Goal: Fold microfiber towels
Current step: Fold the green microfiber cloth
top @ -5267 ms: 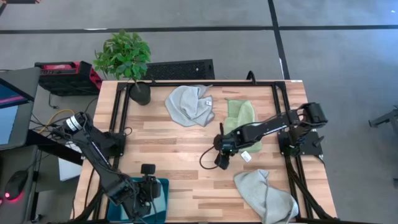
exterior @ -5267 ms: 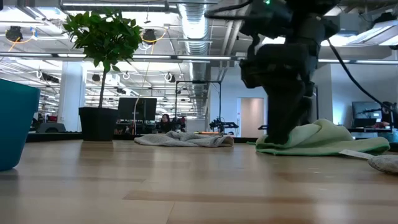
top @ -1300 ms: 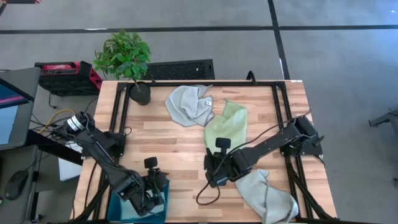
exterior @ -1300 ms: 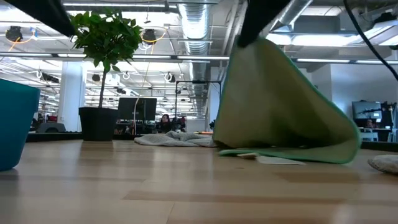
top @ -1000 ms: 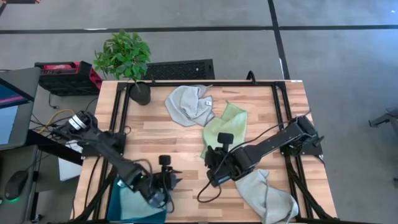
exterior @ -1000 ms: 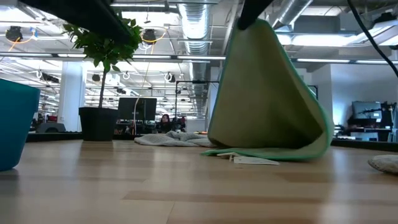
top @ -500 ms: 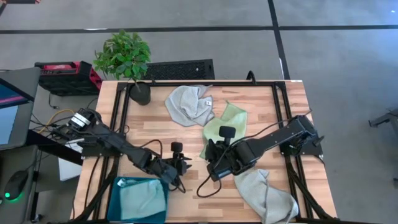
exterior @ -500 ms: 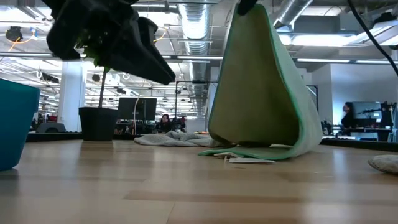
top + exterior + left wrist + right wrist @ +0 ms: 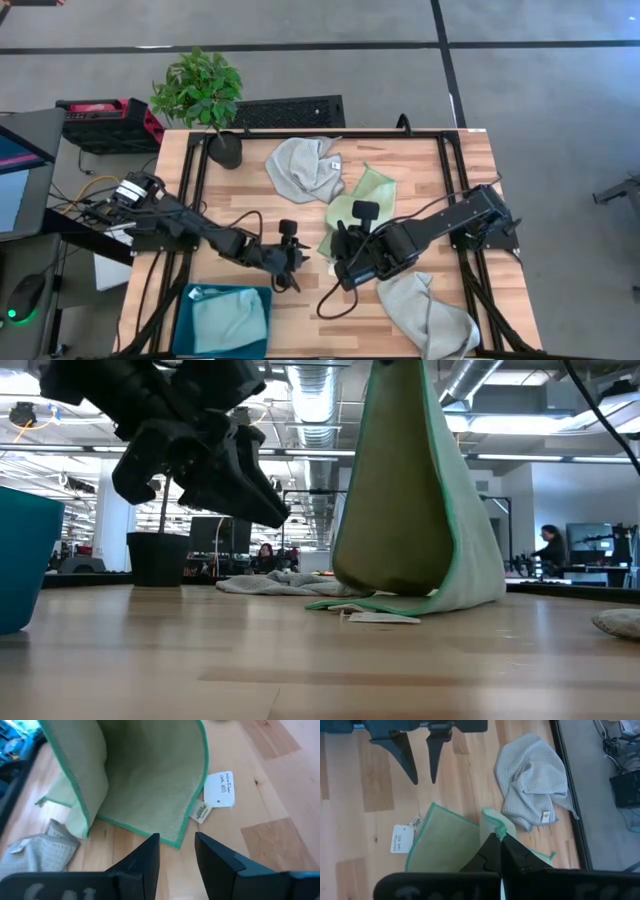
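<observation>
My right gripper is shut on the light green microfiber towel, which it holds up over the middle of the table. The towel's white tags lie on the wood beside its lower corner. My left gripper hovers open just to the left of the towel, above the table, fingers aimed at that lower corner. One pale grey towel lies crumpled at the far middle, another at the near right. My right gripper pinches a bunched bit of the green towel's edge between its two shut fingers, coming from above and pointing down. The towel hangs below in a tall doubled drape, with its lower edge resting on the table.
A teal bin with a pale cloth inside stands at the near left. A potted plant stands at the far left corner. Bare wood lies between the bin and the green towel.
My left gripper has swung from above the teal bin toward the table's right and far side, coming down close to the green towel, still open. My right gripper has edged toward the far edge, and the hanging towel has drawn up taller and narrower.
</observation>
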`<action>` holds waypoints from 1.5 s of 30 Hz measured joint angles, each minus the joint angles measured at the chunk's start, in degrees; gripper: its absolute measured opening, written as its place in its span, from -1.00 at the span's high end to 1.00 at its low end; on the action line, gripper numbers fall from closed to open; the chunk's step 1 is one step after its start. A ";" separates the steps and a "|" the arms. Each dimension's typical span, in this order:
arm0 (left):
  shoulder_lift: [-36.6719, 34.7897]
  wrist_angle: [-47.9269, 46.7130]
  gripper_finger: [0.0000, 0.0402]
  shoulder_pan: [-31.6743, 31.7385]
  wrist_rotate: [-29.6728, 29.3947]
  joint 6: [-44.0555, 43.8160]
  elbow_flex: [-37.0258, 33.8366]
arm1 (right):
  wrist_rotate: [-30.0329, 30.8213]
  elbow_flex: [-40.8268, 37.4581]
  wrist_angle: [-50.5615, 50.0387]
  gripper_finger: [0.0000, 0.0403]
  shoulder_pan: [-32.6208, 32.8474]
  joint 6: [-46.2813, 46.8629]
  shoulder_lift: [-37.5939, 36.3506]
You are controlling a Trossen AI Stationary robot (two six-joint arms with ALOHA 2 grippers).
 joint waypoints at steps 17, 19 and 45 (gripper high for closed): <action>2.64 -1.89 0.42 8.23 10.46 -2.73 4.09 | 0.10 0.02 -1.83 0.93 -2.10 -0.12 -0.12; 5.88 -0.81 0.42 7.87 11.68 -1.10 5.16 | 0.09 0.04 -2.26 0.93 -2.04 -0.11 -0.66; 20.74 -13.50 0.42 6.96 7.16 6.75 20.40 | 0.26 0.11 -2.98 0.92 -2.04 0.90 -2.64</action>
